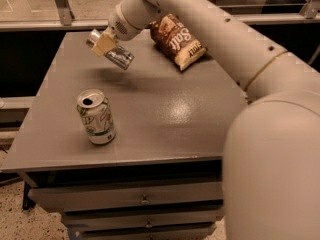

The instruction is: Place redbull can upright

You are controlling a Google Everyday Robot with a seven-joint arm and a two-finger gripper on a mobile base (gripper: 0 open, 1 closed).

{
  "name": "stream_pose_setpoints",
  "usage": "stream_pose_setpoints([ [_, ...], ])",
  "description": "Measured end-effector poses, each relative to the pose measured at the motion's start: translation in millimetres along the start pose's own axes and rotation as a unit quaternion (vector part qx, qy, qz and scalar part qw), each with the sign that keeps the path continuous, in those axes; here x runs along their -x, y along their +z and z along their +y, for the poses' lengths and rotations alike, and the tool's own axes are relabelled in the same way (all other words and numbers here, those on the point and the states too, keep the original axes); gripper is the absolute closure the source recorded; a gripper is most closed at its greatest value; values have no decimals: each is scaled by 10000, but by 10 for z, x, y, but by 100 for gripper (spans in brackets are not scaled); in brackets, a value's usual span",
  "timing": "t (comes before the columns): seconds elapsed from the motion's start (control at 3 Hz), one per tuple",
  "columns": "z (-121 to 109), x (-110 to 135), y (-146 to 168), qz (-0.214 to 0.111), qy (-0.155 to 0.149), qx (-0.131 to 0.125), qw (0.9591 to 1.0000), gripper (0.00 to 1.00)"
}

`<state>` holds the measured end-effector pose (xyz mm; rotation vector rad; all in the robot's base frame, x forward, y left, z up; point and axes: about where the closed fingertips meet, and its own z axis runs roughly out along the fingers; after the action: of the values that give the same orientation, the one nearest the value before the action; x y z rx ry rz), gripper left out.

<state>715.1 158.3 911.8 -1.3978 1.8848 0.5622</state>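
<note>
Gripper point(105, 43) far left, clamped on tilted redbull can point(121, 59), off table point(165, 119); soda can point(96, 116) upright near left; chip bag point(177, 40) far.

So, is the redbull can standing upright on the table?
No, the redbull can is tilted, held by the end effector above the far left part of the table.
</note>
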Motion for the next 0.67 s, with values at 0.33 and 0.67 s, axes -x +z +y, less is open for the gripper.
stream_pose_setpoints([
  [0.33,182,-98,-83,-927,130,211,9954,100],
  [0.67,140,-152,-467,-1992,344,-11,9793,100],
])
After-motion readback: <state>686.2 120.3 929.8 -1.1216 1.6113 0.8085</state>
